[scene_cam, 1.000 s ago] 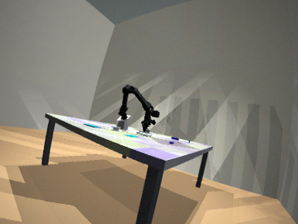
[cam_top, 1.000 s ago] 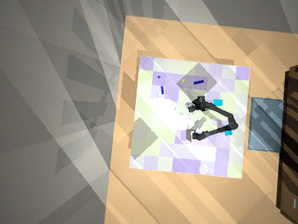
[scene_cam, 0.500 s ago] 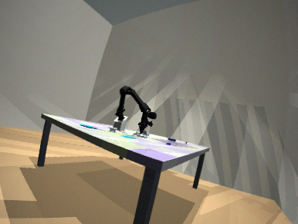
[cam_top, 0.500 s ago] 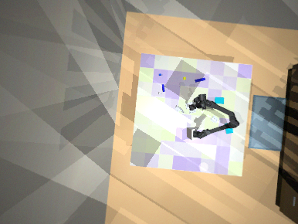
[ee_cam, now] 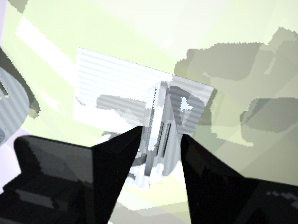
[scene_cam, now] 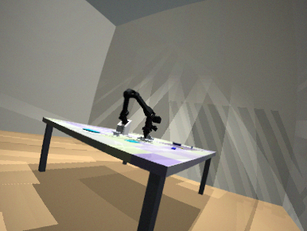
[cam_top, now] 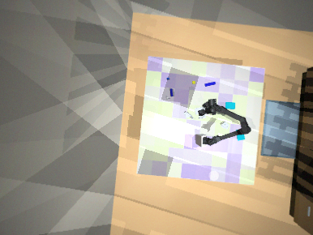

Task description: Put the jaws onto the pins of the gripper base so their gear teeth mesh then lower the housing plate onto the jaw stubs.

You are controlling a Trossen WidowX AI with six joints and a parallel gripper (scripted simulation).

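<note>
In the wrist view my gripper [ee_cam: 161, 134] [cam_top: 200, 113] [scene_cam: 147, 138] is shut on a pale grey, slotted part [ee_cam: 154, 110] that looks like a jaw; it stands narrow and upright between the fingertips. Under it is a flat, ribbed pale plate [ee_cam: 95, 70], which looks like the gripper base. Its pins and any meshing teeth are hidden or too blurred to tell. A rounded grey slotted part [ee_cam: 12, 97] lies at the left edge of the wrist view; which part it is I cannot tell. In the top view, small pale parts [cam_top: 188, 114] [cam_top: 224, 125] lie on either side of the gripper.
Cyan pads [cam_top: 230, 105] [cam_top: 241, 137] lie near the arm. Dark blue pieces [cam_top: 210, 84] [cam_top: 172, 92] and a small yellow piece [cam_top: 194, 82] lie farther off. The arm's pale base block [cam_top: 199, 140] stands on the patterned table top [cam_top: 195, 170].
</note>
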